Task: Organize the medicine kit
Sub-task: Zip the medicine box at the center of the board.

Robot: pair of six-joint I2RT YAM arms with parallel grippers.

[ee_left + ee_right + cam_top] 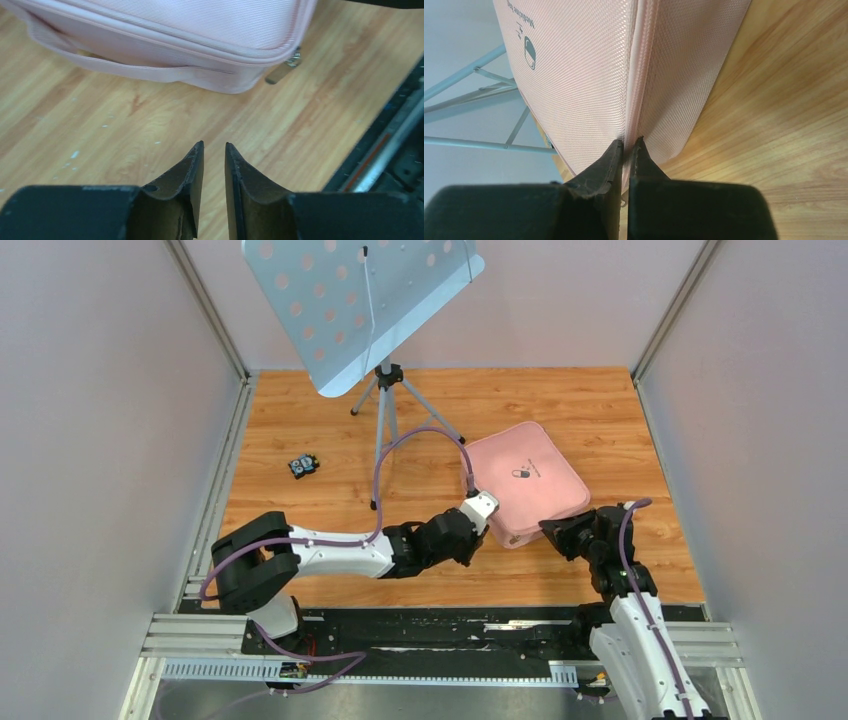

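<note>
1. The right hand [628, 142] is closed, pinching the zip seam at the 5 o'clock corner of the medicine kit [525, 480], seemingly to anchor it.
2. The left hand [214, 146], slightly parted and empty, hovers at the kit's 8 o'clock side, facing a zip pull [285, 67], probably its next target.
3. The kit lies shut at 3 o'clock of the table [560, 400] centre.
4. A music stand [350, 300] stands at 11 o'clock.
</note>
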